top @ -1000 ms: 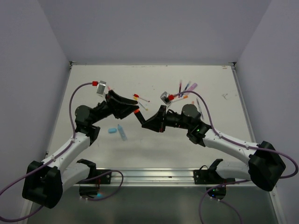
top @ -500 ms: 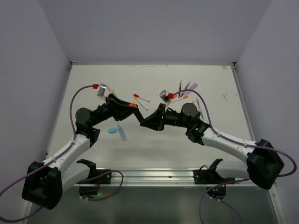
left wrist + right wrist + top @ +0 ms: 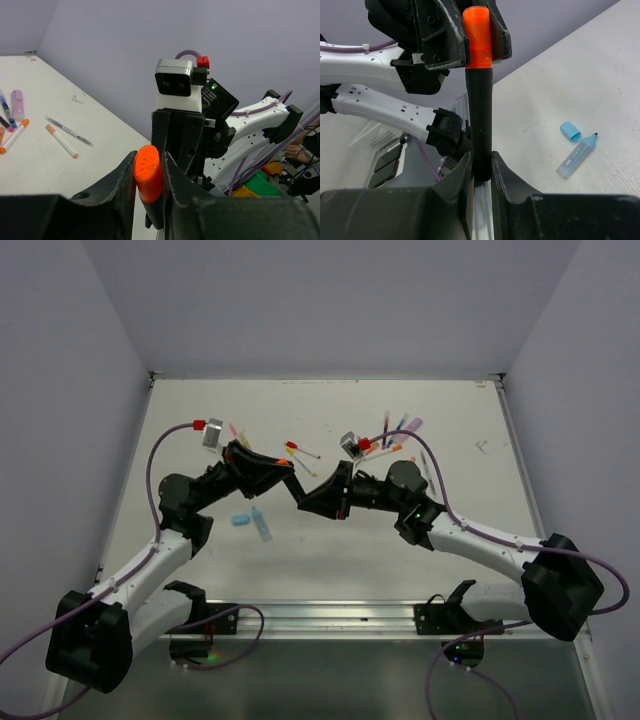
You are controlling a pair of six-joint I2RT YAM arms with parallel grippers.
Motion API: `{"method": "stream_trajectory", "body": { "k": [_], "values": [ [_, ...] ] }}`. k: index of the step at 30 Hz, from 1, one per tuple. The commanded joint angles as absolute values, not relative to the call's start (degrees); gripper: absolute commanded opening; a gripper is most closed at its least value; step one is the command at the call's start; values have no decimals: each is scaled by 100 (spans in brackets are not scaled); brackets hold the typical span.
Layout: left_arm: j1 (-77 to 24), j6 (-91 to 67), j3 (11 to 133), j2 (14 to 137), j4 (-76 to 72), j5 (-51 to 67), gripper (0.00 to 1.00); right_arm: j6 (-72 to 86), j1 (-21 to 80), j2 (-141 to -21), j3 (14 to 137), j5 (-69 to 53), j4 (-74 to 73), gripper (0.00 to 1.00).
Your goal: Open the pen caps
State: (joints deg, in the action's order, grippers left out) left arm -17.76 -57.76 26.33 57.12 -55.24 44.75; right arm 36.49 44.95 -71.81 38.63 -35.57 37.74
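Observation:
Both grippers hold one black pen above the table middle. My left gripper (image 3: 287, 471) is shut on its orange cap (image 3: 148, 173), which also shows in the right wrist view (image 3: 477, 36). My right gripper (image 3: 308, 497) is shut on the black barrel (image 3: 481, 125). Cap and barrel are still joined. An uncapped light blue highlighter (image 3: 261, 525) lies beside its loose blue cap (image 3: 240, 519) under the left arm; both show in the right wrist view, the highlighter (image 3: 576, 156) and the cap (image 3: 569, 131).
Several capped pens and highlighters lie at the back right (image 3: 400, 430). A red-capped pen and a yellow-capped pen lie behind the grippers. More pens show in the left wrist view (image 3: 62, 141). The table's near rail (image 3: 330, 615) runs between the arm bases.
Both grippers have stayed almost in place with the pen between them. The orange cap has moved further into the left gripper's grip. Cap and barrel stay joined.

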Motion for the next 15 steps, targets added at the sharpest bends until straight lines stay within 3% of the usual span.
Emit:
{"method": "stream_trajectory", "body": {
  "k": [1,3,7,11,15],
  "values": [
    [-1793,-5774,2575,5616,-5897,4395,21,3806,4482,-7286,3858,-3683,4210,0],
    [-1793,-5801,2566,5607,-5915,4386,19,3797,4482,-7304,3850,-3683,4219,0],
    [-1793,-5748,2593,5581,-5792,4394,0,3744,4483,-7304,3788,-3735,4140,6],
    [-1793,-5494,2715,5546,-5249,4526,0,3499,4483,-7128,3832,-3709,3754,43],
    [-1802,-5239,2734,5432,-4519,4553,0,3069,4482,-6961,4077,-3586,3218,59]
  ]
}}
